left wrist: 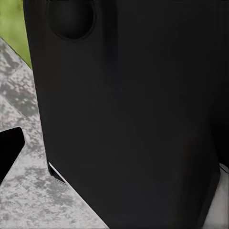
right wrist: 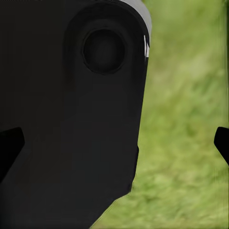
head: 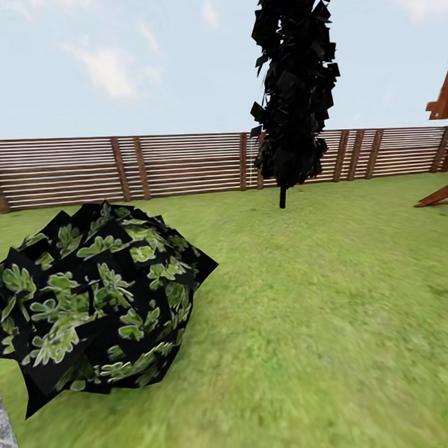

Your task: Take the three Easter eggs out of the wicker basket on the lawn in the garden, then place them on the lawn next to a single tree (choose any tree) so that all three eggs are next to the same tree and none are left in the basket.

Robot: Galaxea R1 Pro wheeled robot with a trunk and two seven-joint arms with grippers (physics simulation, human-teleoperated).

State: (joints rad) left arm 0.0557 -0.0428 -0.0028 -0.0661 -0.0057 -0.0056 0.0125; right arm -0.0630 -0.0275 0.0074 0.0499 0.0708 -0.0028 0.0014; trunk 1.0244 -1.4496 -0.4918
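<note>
Your jaws on the right gripper [right wrist: 114, 143] stand apart, one dark fingertip [right wrist: 10, 150] at each edge of its wrist view, nothing between them but black robot body and blurred grass. Your left gripper's state cannot be told; one fingertip [left wrist: 9, 150] shows against grey mottled paving. Largest first, your head view gives: the lawn [head: 318, 324], a leafy shrub, the slat fence [head: 183, 164], a dark columnar conifer [head: 295, 86]. Only the lawn and the paving lie anywhere near your jaws.
</note>
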